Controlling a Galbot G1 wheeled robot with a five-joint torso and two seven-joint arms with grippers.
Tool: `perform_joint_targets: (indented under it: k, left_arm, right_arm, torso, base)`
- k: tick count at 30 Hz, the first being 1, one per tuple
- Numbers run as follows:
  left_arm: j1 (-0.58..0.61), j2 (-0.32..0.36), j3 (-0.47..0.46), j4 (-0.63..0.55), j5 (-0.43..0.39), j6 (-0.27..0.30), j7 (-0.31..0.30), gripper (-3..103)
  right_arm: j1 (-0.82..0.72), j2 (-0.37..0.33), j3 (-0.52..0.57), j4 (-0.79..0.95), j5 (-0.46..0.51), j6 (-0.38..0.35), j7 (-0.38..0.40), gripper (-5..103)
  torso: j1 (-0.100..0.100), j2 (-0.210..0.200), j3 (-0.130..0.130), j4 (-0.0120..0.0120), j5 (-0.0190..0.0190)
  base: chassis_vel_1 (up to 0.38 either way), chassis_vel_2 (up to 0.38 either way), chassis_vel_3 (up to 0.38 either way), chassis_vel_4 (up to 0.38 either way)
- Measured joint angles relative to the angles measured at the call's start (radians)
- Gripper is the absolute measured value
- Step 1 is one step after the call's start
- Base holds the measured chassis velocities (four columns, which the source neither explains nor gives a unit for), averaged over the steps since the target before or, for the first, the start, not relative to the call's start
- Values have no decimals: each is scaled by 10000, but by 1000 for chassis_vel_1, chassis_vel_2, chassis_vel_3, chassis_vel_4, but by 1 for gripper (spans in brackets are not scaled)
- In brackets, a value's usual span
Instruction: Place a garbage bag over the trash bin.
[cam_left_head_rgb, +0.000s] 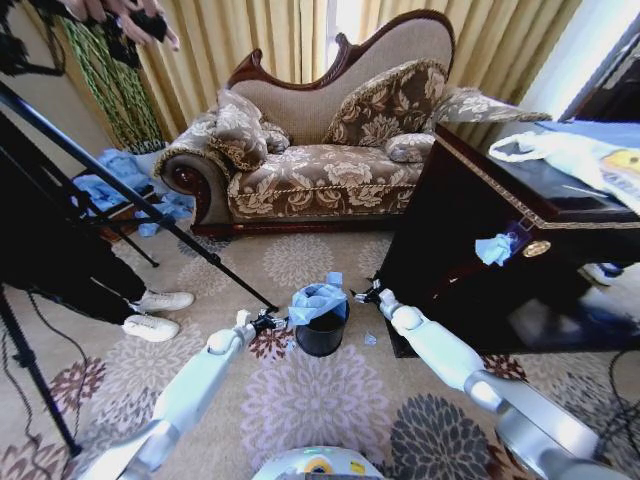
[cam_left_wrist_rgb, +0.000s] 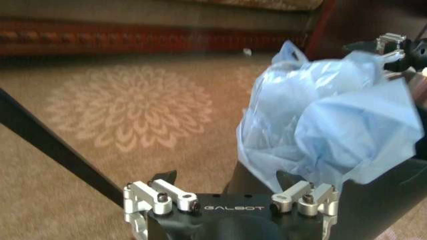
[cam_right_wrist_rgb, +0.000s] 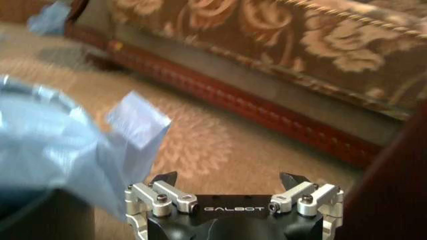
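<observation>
On the carpet, the head view shows the bin (cam_left_head_rgb: 322, 333) with the bag (cam_left_head_rgb: 316, 299) bunched on top, between both end effectors, left (cam_left_head_rgb: 268, 321), right (cam_left_head_rgb: 366, 295); each wrist view shows its jaws wide, empty, bag just beside.

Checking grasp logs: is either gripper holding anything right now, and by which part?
Nothing is held. The left gripper and right gripper are both open, flanking the bin; the bag sits bunched on its top.
</observation>
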Motion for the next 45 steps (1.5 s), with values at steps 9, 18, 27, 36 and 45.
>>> perform_joint_targets:
  k: [9, 18, 27, 36, 45]
  left_arm:
    - [430, 531, -223, -510, 781, -605, 505, 100]
    - [917, 1175, -236, -2524, 258, -676, 907, 100]
    - [1119, 1444, -76, -6093, -637, 1755, -1794, 100]
    - [62, 711, 1537, -7300, -2608, 4360, -6187, 100]
    - [-691, -435, 2516, -5618, -2701, 4775, -7049, 100]
  right_arm:
    - [-1549, -1126, 1212, 2745, 1010, -445, 814, 100]
    - [-4827, -2174, 3574, 5790, 1728, -461, 1570, 100]
    - [-7117, -1304, 5535, 7594, 2422, -273, 1558, 100]
    - [-9136, -258, 7149, 8764, 2213, 5, 904, 100]
    - [-8605, 68, 6441, 8478, 1626, 143, 779, 100]
  torso:
    - [0, 0, 0, 6, 4]
    - [-2, 1, -2, -4, 1]
    - [-2, 1, -2, -5, 4]
    - [-2, 1, -2, -12, 2]
    - [0, 1, 0, 2, -1]
  base:
    - [0, 0, 0, 0]
    - [0, 0, 0, 0]
    - [0, 0, 0, 0]
    - [0, 0, 0, 0]
    - [0, 0, 0, 0]
